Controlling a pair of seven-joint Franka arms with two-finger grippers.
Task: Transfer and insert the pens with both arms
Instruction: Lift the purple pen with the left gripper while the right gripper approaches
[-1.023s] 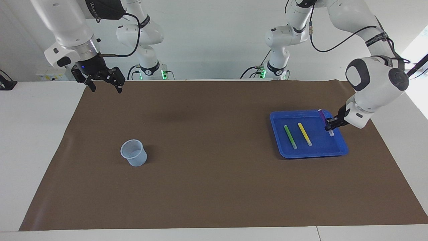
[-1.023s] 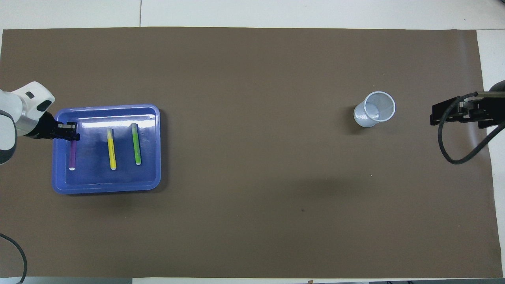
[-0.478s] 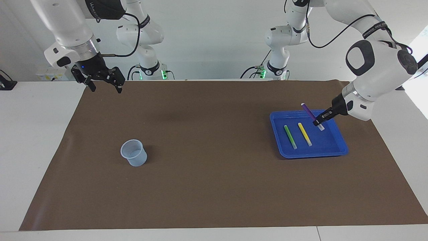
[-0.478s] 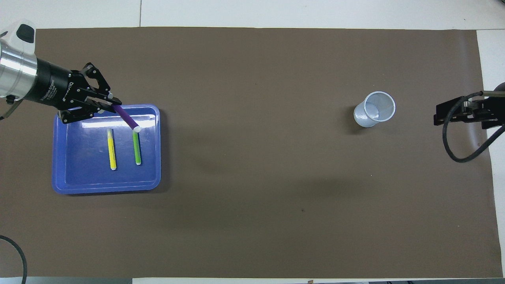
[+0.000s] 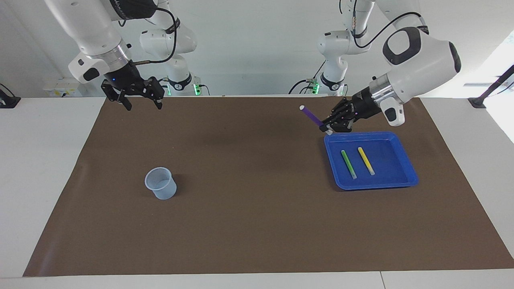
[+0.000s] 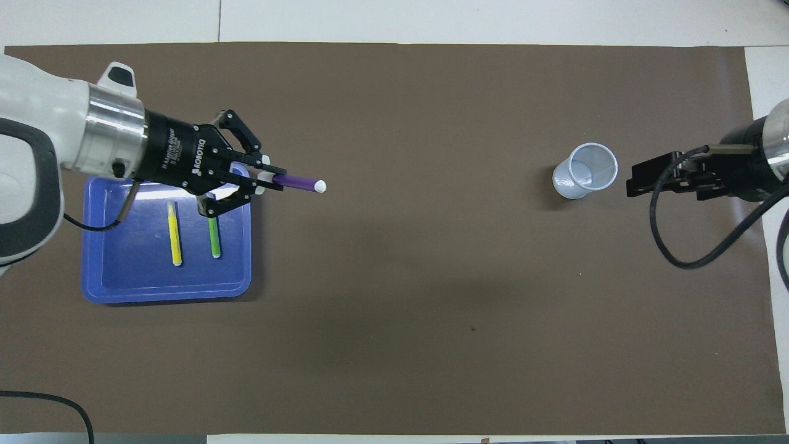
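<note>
Purple pen point(image 5: 312, 117), short thin stick, pale whitish end, tilted

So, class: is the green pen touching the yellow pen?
Apart. The overhead view shows bare blue tray between the green pen and yellow pen.

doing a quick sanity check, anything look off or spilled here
Nothing stands out. The green pen and yellow pen lie side by side in the blue tray, the cup stands upright, and the left gripper holds the purple pen.
</note>
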